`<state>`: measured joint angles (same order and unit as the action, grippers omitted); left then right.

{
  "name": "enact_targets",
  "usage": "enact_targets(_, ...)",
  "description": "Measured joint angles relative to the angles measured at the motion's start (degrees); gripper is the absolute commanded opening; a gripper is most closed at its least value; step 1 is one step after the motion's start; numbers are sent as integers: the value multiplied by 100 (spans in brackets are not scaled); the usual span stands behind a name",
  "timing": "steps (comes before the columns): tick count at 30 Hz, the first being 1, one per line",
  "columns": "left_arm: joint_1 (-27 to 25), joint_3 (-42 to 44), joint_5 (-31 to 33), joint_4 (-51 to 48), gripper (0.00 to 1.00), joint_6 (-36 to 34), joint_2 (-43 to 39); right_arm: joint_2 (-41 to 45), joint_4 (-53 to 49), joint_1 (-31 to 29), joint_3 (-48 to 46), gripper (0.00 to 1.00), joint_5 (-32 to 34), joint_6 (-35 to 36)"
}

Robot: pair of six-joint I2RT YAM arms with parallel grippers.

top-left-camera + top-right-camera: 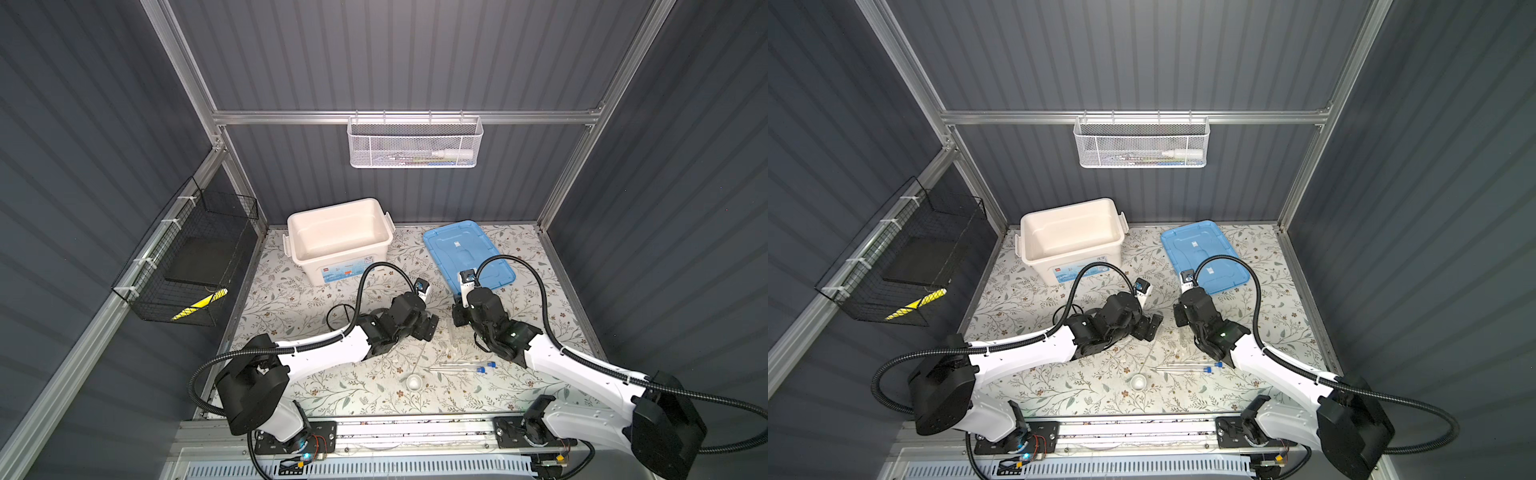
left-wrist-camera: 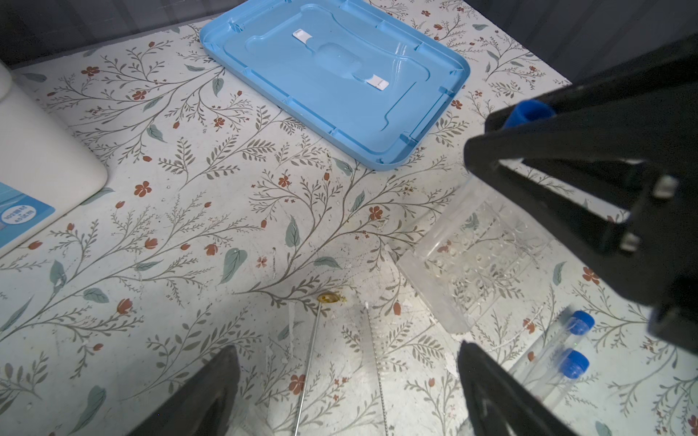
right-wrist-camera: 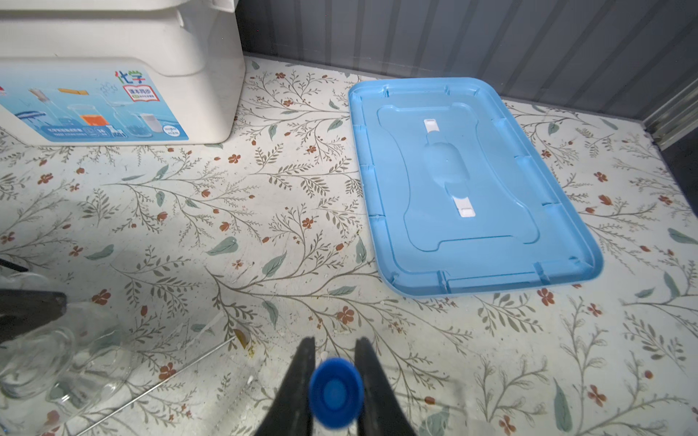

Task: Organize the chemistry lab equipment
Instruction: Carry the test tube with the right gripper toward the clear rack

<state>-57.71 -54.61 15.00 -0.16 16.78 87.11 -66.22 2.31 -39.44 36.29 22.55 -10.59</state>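
Observation:
My right gripper [image 3: 332, 341] is shut on a blue-capped test tube [image 3: 335, 392], held upright. In the left wrist view that tube's cap [image 2: 528, 111] hangs over the clear tube rack [image 2: 479, 256]. Two more capped test tubes [image 2: 566, 347] lie beside the rack, seen in both top views [image 1: 461, 368] [image 1: 1187, 368]. My left gripper [image 2: 347, 349] is open above a thin rod [image 2: 309, 362] and holds nothing. The grippers [image 1: 430, 326] [image 1: 459, 318] face each other mid-table. A small white dish [image 1: 414, 381] sits near the front. A black wire ring tripod [image 1: 338, 316] stands behind the left arm. Clear glassware [image 3: 56, 362] lies by the left gripper.
The open white storage box [image 1: 340, 241] stands at the back left, its blue lid [image 1: 467, 253] flat at the back right. A white mesh basket [image 1: 415, 143] hangs on the back wall and a black wire basket [image 1: 187, 262] on the left wall.

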Motion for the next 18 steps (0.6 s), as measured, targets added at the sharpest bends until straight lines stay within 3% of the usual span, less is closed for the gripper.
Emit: enact_targets(18,-249,-7,24,-94,92,-7,4,376,157,-63,-343,37,214,59)
